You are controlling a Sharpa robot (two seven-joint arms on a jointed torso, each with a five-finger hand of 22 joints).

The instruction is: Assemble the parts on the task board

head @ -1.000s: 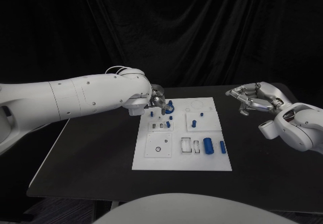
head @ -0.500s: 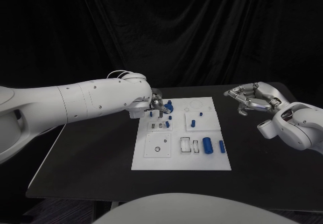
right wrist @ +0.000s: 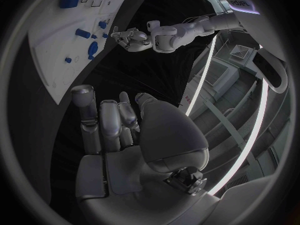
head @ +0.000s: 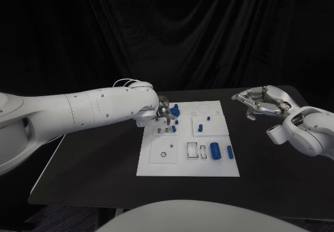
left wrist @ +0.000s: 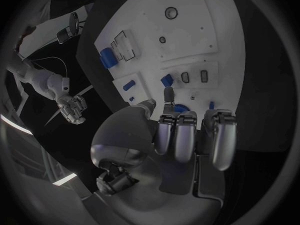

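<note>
left robot hand [head: 163, 114] has eased nearer over the task board [head: 154, 164] — fingers curled, nothing visibly held (insertion pending) | right robot hand [head: 263, 104] stays loosely spread, idle.

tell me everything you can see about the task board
The task board is a flat white rectangular plate lying in the middle of the black table, long side running away from the robot. Its surface is split into square panels with round holes and rectangular slots. Small blue parts lie or stand on it, mostly on its right and far portions. The left hand is over its far left corner; the right hand is off to its right, apart from it.
</note>
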